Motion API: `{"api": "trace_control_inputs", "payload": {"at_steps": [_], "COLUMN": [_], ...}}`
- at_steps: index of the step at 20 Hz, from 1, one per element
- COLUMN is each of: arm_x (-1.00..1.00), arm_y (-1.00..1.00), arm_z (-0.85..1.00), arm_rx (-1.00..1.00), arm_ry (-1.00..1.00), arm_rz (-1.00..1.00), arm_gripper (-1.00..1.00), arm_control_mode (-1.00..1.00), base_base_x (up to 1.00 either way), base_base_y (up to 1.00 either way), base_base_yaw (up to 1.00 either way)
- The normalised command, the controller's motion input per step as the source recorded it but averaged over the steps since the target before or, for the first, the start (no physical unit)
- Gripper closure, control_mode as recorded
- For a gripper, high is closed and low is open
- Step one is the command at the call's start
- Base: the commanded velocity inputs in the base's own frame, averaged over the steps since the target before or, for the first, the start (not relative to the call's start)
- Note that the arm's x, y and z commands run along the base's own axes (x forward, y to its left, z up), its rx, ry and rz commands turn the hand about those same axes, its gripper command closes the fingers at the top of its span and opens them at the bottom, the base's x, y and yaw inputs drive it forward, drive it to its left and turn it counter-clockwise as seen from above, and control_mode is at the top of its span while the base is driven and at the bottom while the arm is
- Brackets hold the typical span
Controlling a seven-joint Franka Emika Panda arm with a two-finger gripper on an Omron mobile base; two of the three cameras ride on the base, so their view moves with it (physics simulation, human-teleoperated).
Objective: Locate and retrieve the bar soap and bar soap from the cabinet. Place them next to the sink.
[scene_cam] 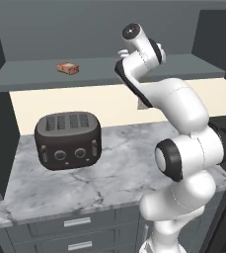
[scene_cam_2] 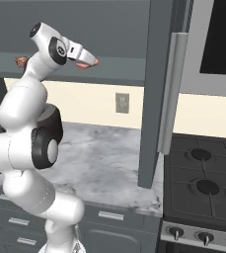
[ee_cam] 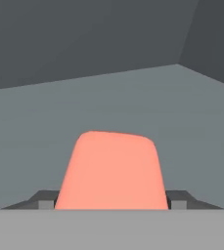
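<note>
The coral-pink bar soap [ee_cam: 113, 171] sits between my gripper's [ee_cam: 112, 201] two dark fingertips [ee_cam: 45, 201], which press against its sides. In the right base view my gripper [scene_cam_2: 86, 60] reaches into the cabinet [scene_cam_2: 119, 69] and holds that pink soap [scene_cam_2: 91, 64] just above the shelf board. The reddish-brown bar soap [scene_cam: 67, 68] lies on the same shelf [scene_cam: 35, 79], further left, and its edge [scene_cam_2: 20, 60] peeks out behind my arm. The sink is out of view.
A black toaster [scene_cam: 67, 141] stands on the marble counter [scene_cam: 124, 173] below the shelf. An open cabinet door [scene_cam_2: 154, 123] with a long silver handle hangs to my right, beside a stove [scene_cam_2: 203, 183]. Grey drawers [scene_cam: 77, 222] run under the counter.
</note>
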Motion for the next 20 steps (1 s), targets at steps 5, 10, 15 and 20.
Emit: {"api": "trace_control_inputs", "payload": {"at_steps": [5,10,15,20], "arm_x": [-0.09,-0.08,-0.70,-0.90], "arm_y": [0.01,-0.01,-0.04,0.00], "arm_z": [0.16,0.00,0.00,0.00], "arm_rx": [0.00,0.00,0.00,0.00], "arm_ry": [0.00,0.00,-0.06,-0.06], "arm_rz": [0.00,0.00,0.04,0.08], "arm_gripper": [1.00,1.00,1.00,1.00], "arm_control_mode": [-1.00,-1.00,-1.00,-1.00], "base_base_x": [0.00,0.00,0.00,0.00], "base_base_y": [0.00,0.00,0.00,0.00], "base_base_yaw": [0.00,0.00,0.00,0.00]}}
